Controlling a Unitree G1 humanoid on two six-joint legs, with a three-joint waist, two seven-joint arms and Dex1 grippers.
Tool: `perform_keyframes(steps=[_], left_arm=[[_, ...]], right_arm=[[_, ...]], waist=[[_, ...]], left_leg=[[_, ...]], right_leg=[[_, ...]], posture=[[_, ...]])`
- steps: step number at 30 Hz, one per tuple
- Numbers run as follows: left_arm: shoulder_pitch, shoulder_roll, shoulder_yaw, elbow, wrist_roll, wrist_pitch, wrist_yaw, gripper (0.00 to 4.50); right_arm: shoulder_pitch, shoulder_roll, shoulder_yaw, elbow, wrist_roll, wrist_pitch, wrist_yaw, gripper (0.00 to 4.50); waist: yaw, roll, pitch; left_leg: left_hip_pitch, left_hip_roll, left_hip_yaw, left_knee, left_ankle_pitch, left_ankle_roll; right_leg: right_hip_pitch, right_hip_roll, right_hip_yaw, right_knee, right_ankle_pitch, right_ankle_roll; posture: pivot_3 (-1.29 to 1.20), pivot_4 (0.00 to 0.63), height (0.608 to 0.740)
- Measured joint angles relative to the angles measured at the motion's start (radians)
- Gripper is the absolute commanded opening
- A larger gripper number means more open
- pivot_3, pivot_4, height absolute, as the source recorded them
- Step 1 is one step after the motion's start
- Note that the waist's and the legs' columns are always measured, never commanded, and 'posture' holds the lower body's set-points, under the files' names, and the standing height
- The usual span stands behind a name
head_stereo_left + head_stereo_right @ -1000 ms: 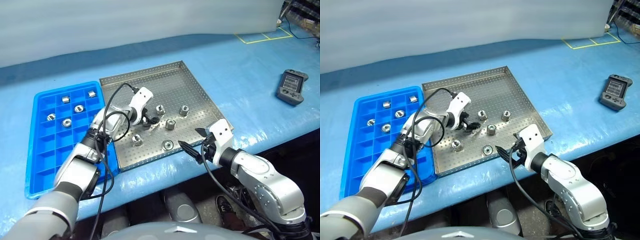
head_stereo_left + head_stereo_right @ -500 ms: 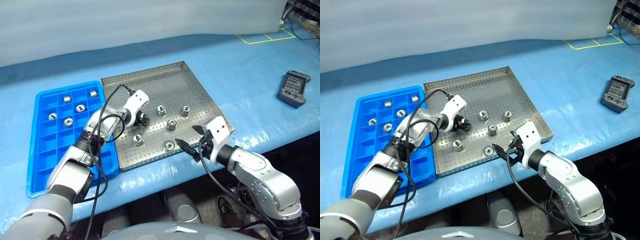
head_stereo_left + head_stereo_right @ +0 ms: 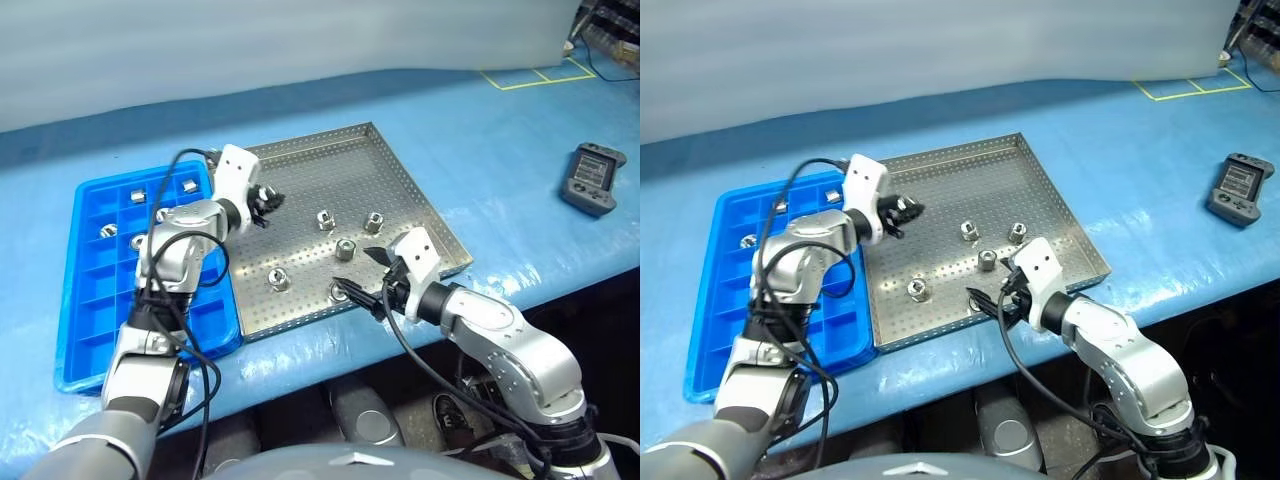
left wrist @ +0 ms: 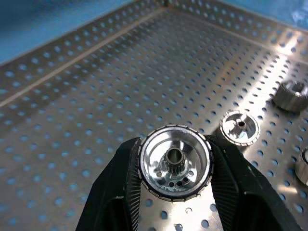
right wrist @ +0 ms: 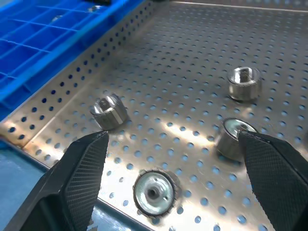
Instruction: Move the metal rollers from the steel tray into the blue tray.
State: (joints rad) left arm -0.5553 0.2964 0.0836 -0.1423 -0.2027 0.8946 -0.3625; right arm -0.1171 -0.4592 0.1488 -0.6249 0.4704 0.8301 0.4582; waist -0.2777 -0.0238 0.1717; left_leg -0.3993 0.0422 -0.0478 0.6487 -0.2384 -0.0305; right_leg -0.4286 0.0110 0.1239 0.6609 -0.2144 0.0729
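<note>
The steel tray [image 3: 330, 160] lies mid-table with several metal rollers [image 3: 345, 248] loose on its perforated floor. My left gripper [image 3: 265, 205] hangs above the tray's left part, near the blue tray [image 3: 90, 330], shut on one roller [image 4: 175, 161] that sits end-on between its fingers. More rollers [image 3: 136, 195] rest in the blue tray's far compartments. My right gripper [image 3: 355, 270] is open and low over the steel tray's front edge. Nothing lies between its fingers [image 5: 82, 173].
A dark handheld controller [image 3: 588, 178] lies on the blue table cover at the right. Yellow tape lines [image 3: 525, 73] mark the far right corner. The table's front edge runs just below the steel tray.
My left gripper closed on a roller, then rose and swung left toward the blue tray. My right gripper slid left along the tray's front edge, still open.
</note>
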Motion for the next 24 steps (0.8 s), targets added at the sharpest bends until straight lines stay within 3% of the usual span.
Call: perform_keyframes(steps=[9, 16, 23, 24], left_arm=[[0.248, -0.025, 0.186, -0.330, 0.069, 0.045, 0.266, 1.70], [0.401, -0.067, 0.214, -0.373, 0.142, 0.063, 0.391, 1.70], [0.434, -0.099, 0.204, -0.360, 0.163, 0.092, 0.433, 1.70], [0.434, -0.101, 0.205, -0.351, 0.161, 0.095, 0.432, 2.05]], right_arm=[[-0.140, 0.061, 0.148, 0.102, -0.012, -0.040, 0.093, 4.50], [-0.176, 0.078, 0.190, 0.139, -0.014, -0.057, 0.151, 4.50], [-0.175, 0.075, 0.190, 0.145, -0.014, -0.057, 0.156, 4.50], [-0.173, 0.075, 0.188, 0.145, -0.013, -0.057, 0.155, 4.50]], waist=[[0.094, 0.000, 0.000], [0.181, -0.002, 0.000], [0.206, -0.002, 0.000], [0.206, -0.002, 0.000]], left_leg=[[-0.001, -0.001, -0.001, 0.002, 0.000, 0.000], [-0.001, -0.001, -0.002, 0.003, 0.000, 0.000], [-0.001, -0.001, -0.002, 0.006, 0.000, 0.000], [-0.001, -0.001, -0.002, 0.006, 0.000, 0.000]], right_leg=[[0.001, 0.000, -0.001, 0.000, 0.001, 0.000], [0.001, -0.001, -0.003, -0.001, 0.001, 0.000], [0.002, -0.001, -0.003, -0.001, 0.001, 0.000], [0.002, -0.001, -0.003, 0.000, 0.001, 0.000]], posture=[[-0.02, 0.150, 0.740], [0.01, 0.150, 0.740], [-0.02, 0.150, 0.740], [-0.03, 0.150, 0.740]])
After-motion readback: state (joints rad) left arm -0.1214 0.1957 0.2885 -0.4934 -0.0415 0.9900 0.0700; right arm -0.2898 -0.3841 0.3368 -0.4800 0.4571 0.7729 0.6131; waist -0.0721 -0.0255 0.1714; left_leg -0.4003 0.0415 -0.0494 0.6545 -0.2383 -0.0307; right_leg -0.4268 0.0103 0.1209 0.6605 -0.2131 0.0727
